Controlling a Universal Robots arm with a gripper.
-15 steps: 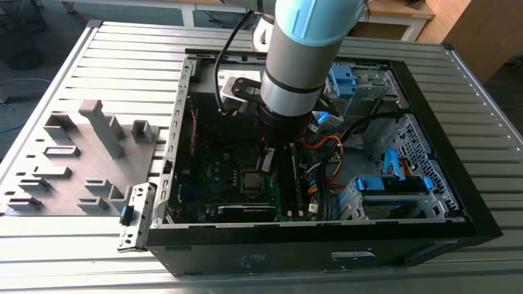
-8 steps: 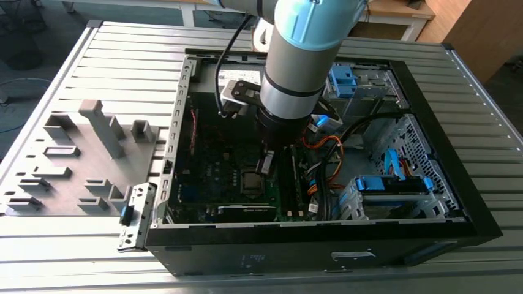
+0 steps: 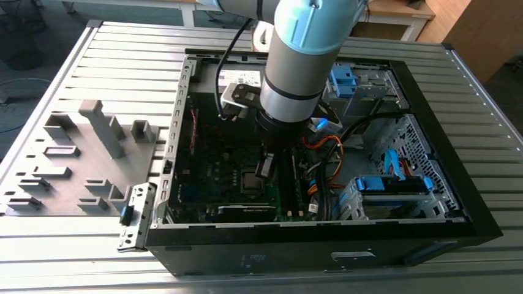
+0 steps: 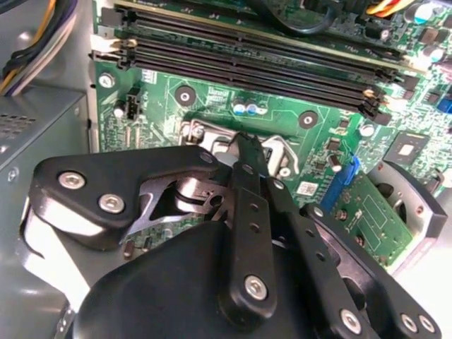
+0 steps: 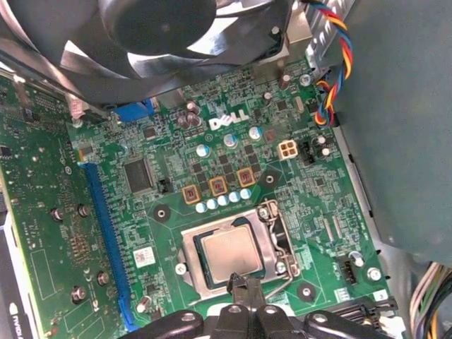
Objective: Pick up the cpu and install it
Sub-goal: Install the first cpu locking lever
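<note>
The cpu [image 5: 229,256], a flat silver-grey square, lies level in the metal-framed socket [image 5: 274,236] on the green motherboard [image 5: 233,152]. My gripper [image 5: 245,284] stands just above the cpu's edge, its two black fingertips pressed together with nothing between them. In the second wrist view the gripper [image 4: 247,145] ends over the socket frame [image 4: 279,152], and its linkages hide the cpu. In the exterior view the arm reaches straight down into the open computer case [image 3: 441,122], with the gripper [image 3: 263,171] over the middle of the board beside the cpu [image 3: 247,182].
A black fan [image 5: 183,28] stands at the board's edge, away from the socket. A graphics card [image 5: 42,212] stands to one side, memory slots [image 4: 247,56] to the other. Orange and black cables [image 3: 327,147] cross the case. A grey fixture tray [image 3: 82,159] lies at the exterior view's left.
</note>
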